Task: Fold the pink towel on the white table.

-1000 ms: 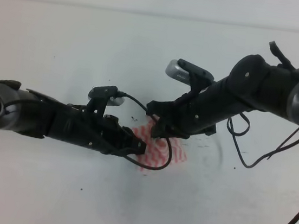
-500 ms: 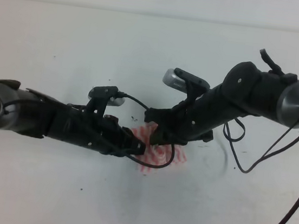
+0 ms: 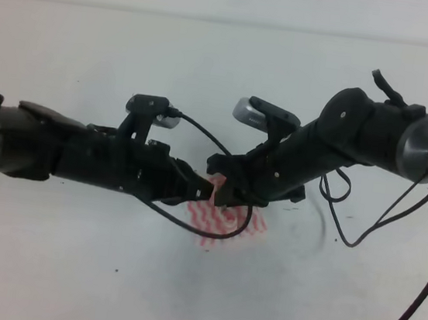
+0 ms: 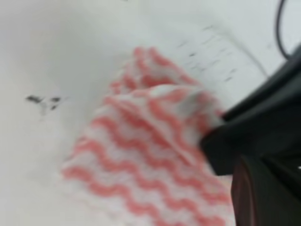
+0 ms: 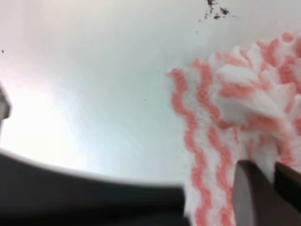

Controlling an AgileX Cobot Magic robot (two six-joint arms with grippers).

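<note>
Right gripper [image 3: 219,197] is down at the upper left edge of the pink towel [image 3: 231,223], and in the right wrist view its fingers [image 5: 256,195] are pinched together on a bunched, raised fold of the cloth [image 5: 235,117], so it is clamped on the towel; left gripper [image 3: 202,191] sits nose to nose with it, almost touching, just over the towel's left edge; its own jaws are visible at the lower right of the left wrist view, close together; the left wrist view is blurred, showing the towel [image 4: 150,155] rumpled and lifted into a ridge where a dark gripper part [image 4: 256,136] meets it; the towel lies near the middle of the white table [image 3: 68,267], partly hidden under both grippers, with its lower right part flat on the surface; a black cable [image 3: 213,234] loops from the left arm across the cloth; a few dark specks [image 4: 42,100] mark the table beside the towel; more cables [image 3: 394,217] hang from the right arm at the right side.
</note>
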